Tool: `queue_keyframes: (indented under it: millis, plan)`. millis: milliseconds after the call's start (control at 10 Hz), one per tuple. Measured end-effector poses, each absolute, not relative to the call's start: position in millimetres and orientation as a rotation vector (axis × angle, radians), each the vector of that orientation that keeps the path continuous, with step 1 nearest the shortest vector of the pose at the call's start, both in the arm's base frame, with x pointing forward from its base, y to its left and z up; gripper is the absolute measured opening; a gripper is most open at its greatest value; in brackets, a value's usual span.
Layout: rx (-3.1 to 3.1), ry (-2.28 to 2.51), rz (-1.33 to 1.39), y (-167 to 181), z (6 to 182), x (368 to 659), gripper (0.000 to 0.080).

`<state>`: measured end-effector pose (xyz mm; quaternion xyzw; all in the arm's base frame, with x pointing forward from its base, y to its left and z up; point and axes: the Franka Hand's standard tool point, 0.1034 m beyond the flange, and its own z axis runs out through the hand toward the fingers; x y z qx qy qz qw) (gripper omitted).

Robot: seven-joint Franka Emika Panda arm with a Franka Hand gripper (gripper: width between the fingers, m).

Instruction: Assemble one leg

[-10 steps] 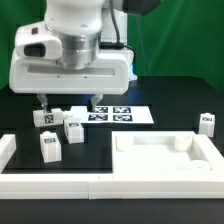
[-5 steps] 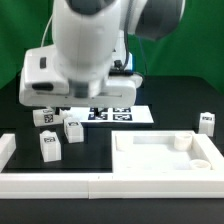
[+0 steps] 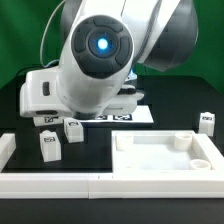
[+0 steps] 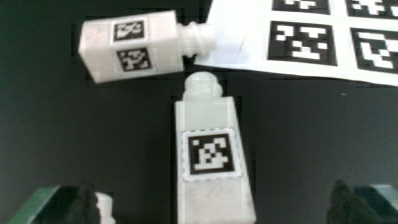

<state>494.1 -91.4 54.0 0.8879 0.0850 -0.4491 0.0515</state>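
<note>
Gripper (image 4: pixel 214 203) spread wide above leg (image 4: pixel 210 150), holding nothing. Leg flat on black table (image 4: pixel 71 130), tag face up, lying lengthwise in the gap between the two fingers (image 4: pixel 68 205), clear of both. Second leg (image 4: pixel 128 47) tilted just beside its far end, next to marker board (image 4: pixel 311 40). From the exterior view, arm (image 3: pixel 100 55) filling upper centre of frame and hiding the jaws. Third leg (image 3: pixel 51 146) low toward the exterior view's left, fourth leg (image 3: pixel 206 122) at the exterior view's right edge, tabletop (image 3: pixel 165 160) at lower right.
</note>
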Motion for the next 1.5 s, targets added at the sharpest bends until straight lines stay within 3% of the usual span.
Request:
queue_keyframes:
  millis: [100, 400, 1000, 1400, 1500]
  plan:
    - [2.743, 0.308, -1.352, -95, 62.8, 500, 0.0649]
    - [2.745, 0.286, -1.332, -99, 63.1, 501, 0.0649]
    - [2.709, 0.198, -1.34, -91, 15.3, 473, 0.0649]
    - [2.706, 0.185, -1.348, -91, 13.2, 470, 0.0623]
    - [2.706, 0.185, -1.348, -91, 13.2, 469, 0.0451]
